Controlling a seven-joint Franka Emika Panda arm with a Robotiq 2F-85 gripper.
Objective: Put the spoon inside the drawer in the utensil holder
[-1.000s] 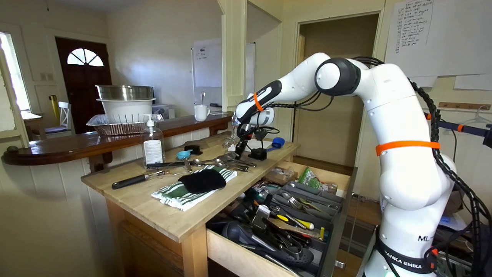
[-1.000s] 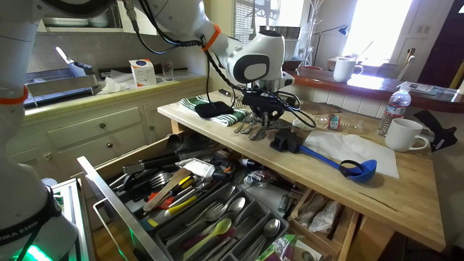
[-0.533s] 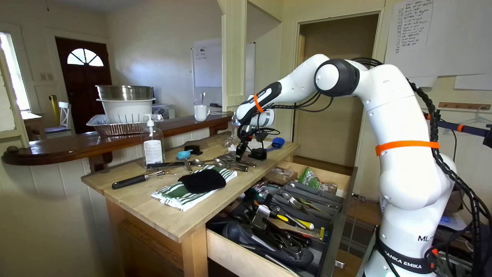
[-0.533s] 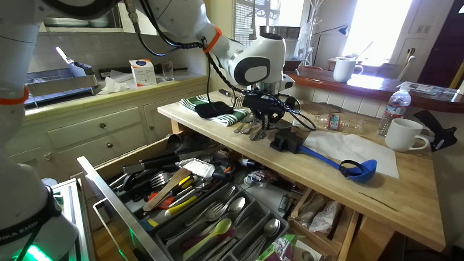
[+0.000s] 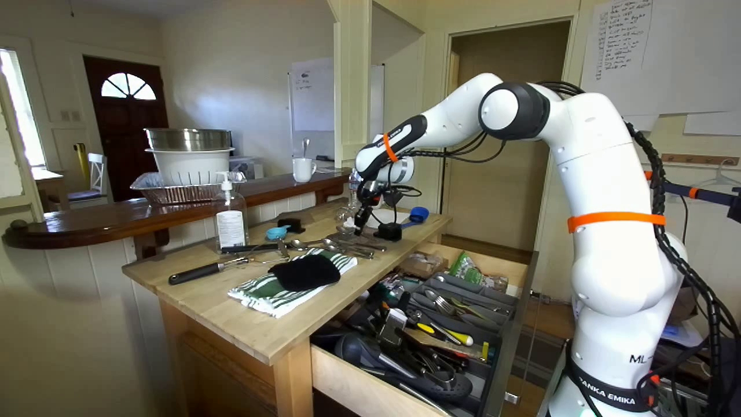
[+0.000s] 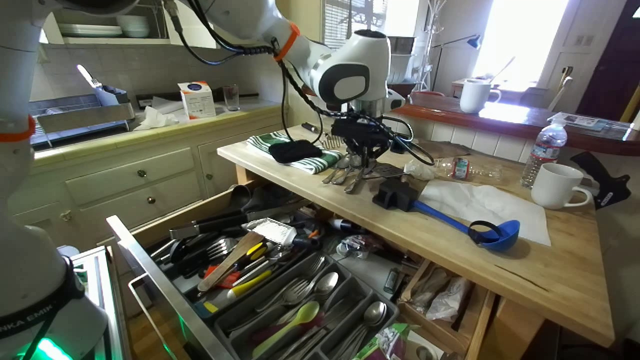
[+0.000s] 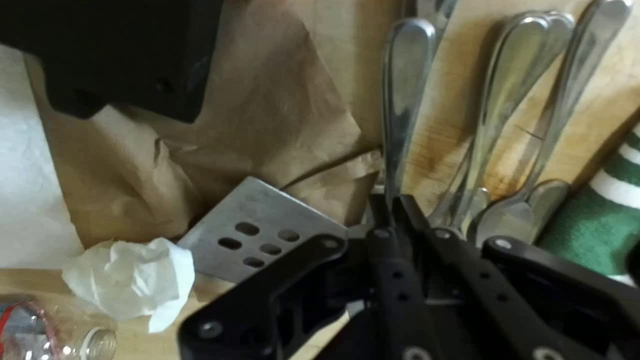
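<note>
My gripper (image 7: 394, 205) is shut on a silver handle, which looks like the spoon (image 7: 407, 60); its other end is hidden by the fingers. In both exterior views the gripper (image 5: 360, 227) (image 6: 367, 159) is low over the worktop, just above loose cutlery (image 6: 342, 172). More silver handles and spoon bowls (image 7: 505, 220) lie to its right in the wrist view. The open drawer (image 6: 172, 216) is below the worktop edge, full of utensils. The dark grey utensil holder (image 6: 353, 286) inside it has long compartments with forks, spoons and other cutlery.
A metal slotted turner (image 7: 260, 232) and brown paper (image 7: 280, 95) lie beside the gripper. A black block (image 6: 395, 194) with a blue ladle (image 6: 502, 240) is near the worktop edge. A striped towel with a black cloth (image 5: 305, 272), a mug (image 6: 557, 185) and a bottle (image 6: 545, 147) also stand around.
Over the last half second my gripper has risen slightly from the cutlery pile. The wrist has gone up with it. The drawer and the things on the worktop look unmoved.
</note>
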